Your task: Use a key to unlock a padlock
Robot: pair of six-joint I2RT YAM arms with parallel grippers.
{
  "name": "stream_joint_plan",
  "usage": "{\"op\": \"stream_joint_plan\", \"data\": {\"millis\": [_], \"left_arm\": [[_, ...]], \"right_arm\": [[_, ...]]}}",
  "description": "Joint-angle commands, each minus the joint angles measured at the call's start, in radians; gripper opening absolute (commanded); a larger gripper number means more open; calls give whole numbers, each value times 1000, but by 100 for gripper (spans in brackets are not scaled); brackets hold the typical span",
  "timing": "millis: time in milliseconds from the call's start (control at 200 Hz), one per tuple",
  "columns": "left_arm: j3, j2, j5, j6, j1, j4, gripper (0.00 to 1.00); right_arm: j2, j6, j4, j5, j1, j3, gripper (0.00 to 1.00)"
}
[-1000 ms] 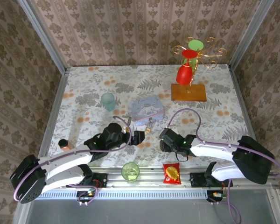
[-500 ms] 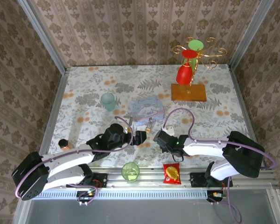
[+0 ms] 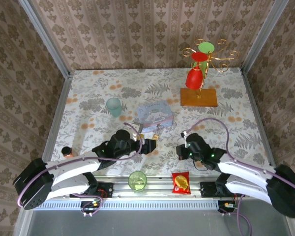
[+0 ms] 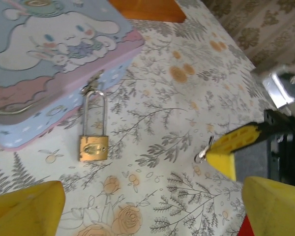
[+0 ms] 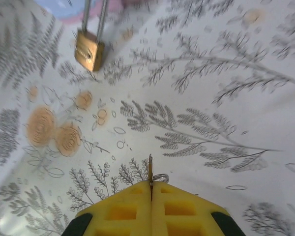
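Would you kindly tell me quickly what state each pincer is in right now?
Left pincer: open, holding nothing.
Right pincer: closed on the key.

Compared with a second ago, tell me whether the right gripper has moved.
Yes. The right gripper, shut on the key, has lifted a little and turned, to the right of the padlock hooked to the pale blue tin.

Damask-papered walls [image 3: 137, 34], floral tablecloth [image 3: 98, 83]

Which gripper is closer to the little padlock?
Left. The left gripper sits open just on the near side of the padlock. The right gripper, pinching the key, is farther off to the padlock's right.
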Motion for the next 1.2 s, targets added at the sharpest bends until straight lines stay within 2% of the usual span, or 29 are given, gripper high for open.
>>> {"op": "stream_joint_plan", "data": {"millis": [0,185,340,475,565,685,825,940,1195], "left_arm": [[22,29,81,54,-4,92,90],[26,151,172,-51,-4,279,81],[70,236,299,-89,-4,398,74],[96,260,312,-88,-3,364,69],[91,266,332,-106,-3,410,68],[118,268,392,-105,-3,407,55],[128,264,377,-75,-10,324,54],[128,271,408,-74,-12,330,44],[153,286,443,-33,-39,310,35]], "right_arm": [[-97,-89,11,-192,-62,-21,0],[-210,-121,88,-373,-72,-51,0],[-256,-130,139,-454,-72,-47,0],[-226,-147,152,-503,-66,-15,0],[-196,-161,154,-521,-56,6,0],[-163,-160,180,-536,-46,19,0],[-155,-157,197,-532,-36,23,0],[-140,-159,197,-536,-34,27,0],[-126,-150,216,-537,-31,23,0]]}}
